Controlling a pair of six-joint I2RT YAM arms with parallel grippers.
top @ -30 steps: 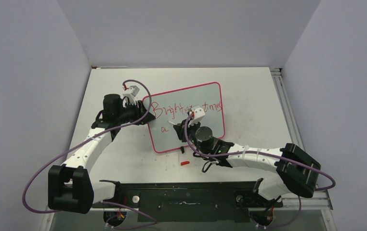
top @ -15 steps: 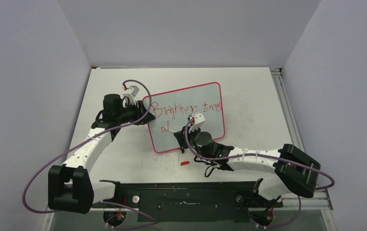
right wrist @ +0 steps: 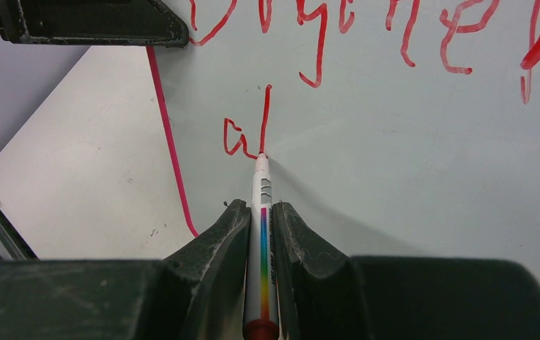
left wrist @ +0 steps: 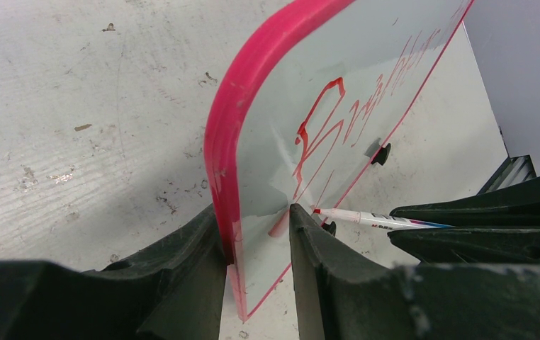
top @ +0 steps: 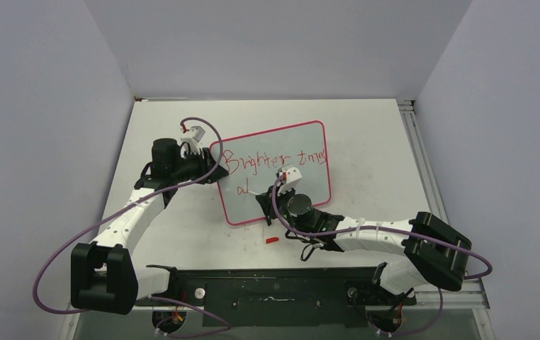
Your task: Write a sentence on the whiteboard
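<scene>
The whiteboard (top: pixel 310 185), white with a pink-red frame, lies at mid-table. Its sentence (top: pixel 274 160) reads "Brighter times" in red, with "a" and one tall stroke (right wrist: pixel 247 127) on a second line. My left gripper (top: pixel 212 173) is shut on the board's left edge; in the left wrist view its fingers (left wrist: pixel 256 216) stand on either side of the frame (left wrist: pixel 228 142). My right gripper (top: pixel 263 201) is shut on a white marker (right wrist: pixel 262 234) with a rainbow stripe. The marker's tip (right wrist: pixel 261 157) touches the board at the foot of the tall stroke. The marker (left wrist: pixel 366 218) also shows in the left wrist view.
A small red cap (top: pixel 273 240) lies on the table just near of the board. A black base plate (top: pixel 274 287) runs along the near edge. A metal rail (top: pixel 414 149) borders the table's right side. Grey walls close in the back and sides.
Within the last second my right gripper moved toward the near edge, and a tall stroke appeared after the "a". Over the last half second my right gripper moved only slightly. The left arm stayed still.
</scene>
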